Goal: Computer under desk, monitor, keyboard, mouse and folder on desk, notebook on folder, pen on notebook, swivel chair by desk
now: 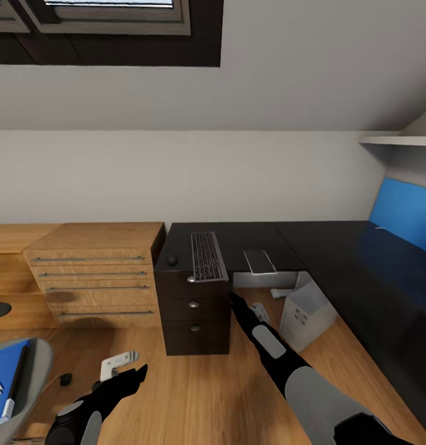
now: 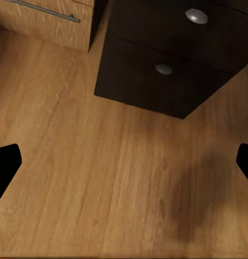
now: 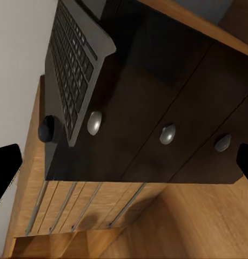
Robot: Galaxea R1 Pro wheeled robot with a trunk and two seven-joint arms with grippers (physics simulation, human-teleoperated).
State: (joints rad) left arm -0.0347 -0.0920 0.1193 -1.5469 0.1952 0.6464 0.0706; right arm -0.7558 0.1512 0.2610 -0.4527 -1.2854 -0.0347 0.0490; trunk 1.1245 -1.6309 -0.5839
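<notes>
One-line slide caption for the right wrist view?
Open right gripper facing the black desk drawers, with the keyboard overhanging the front edge and the mouse beside it.

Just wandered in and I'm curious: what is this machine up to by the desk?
A two-armed robot is tidying a workspace. Neither gripper holds anything: the right gripper reaches toward the long black desk, the left gripper hangs over the wooden floor. The slim dark keyboard and small black mouse already lie on the desk. The bright blue folder waits on the grey chair.
</notes>
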